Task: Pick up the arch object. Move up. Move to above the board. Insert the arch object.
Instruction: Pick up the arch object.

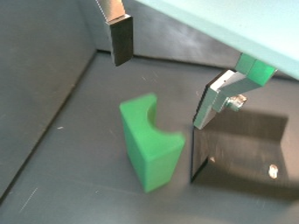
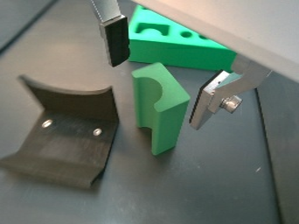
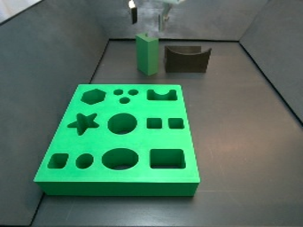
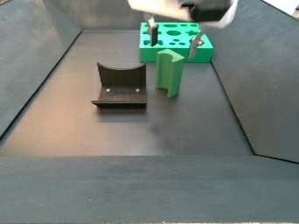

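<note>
The arch object (image 2: 158,107) is a tall bright green block standing upright on the dark floor, its curved notch running down one side; it shows in both wrist views (image 1: 149,147) and both side views (image 3: 145,55) (image 4: 172,74). My gripper (image 2: 158,93) is open and empty just above it, one finger (image 2: 114,41) on each side of the block's top, apart from it; it also shows in a wrist view (image 1: 162,92) and both side views (image 3: 148,27) (image 4: 174,44). The board (image 3: 119,188), a flat green slab with shaped holes, lies apart from the block (image 2: 193,56) (image 4: 146,52).
The fixture (image 3: 186,59), a dark L-shaped bracket, stands right beside the arch object (image 2: 65,127) (image 4: 119,87) (image 1: 239,153). Grey walls enclose the floor on all sides (image 3: 101,53).
</note>
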You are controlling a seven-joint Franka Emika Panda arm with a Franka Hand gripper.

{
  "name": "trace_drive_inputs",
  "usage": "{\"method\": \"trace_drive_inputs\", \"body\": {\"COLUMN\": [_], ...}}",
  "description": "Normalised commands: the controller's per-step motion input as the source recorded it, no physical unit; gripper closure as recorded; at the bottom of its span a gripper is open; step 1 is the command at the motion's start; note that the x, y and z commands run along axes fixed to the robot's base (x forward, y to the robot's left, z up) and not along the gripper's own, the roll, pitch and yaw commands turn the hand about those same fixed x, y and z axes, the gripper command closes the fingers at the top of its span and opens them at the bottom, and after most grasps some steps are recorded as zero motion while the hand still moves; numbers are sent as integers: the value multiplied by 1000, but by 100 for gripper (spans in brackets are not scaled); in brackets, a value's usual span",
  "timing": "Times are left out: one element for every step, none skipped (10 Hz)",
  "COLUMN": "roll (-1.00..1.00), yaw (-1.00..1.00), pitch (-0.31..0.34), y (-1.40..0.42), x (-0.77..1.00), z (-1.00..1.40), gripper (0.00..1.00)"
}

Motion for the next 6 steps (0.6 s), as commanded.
{"method": "trace_drive_inputs", "body": {"roll": [0,-40,-7,0,34,-14], "yaw": [-877,-826,-814,-677,-469,-206], "pitch": [-67,-49,-39,43,113,74], "y": [-289,-309,-323,-274,-217,0], "x": [0,0,0,206,346,211], "z": [-426,-271,-374,-683,-771,-357], "gripper": [0,0,0,0,0,0]}}
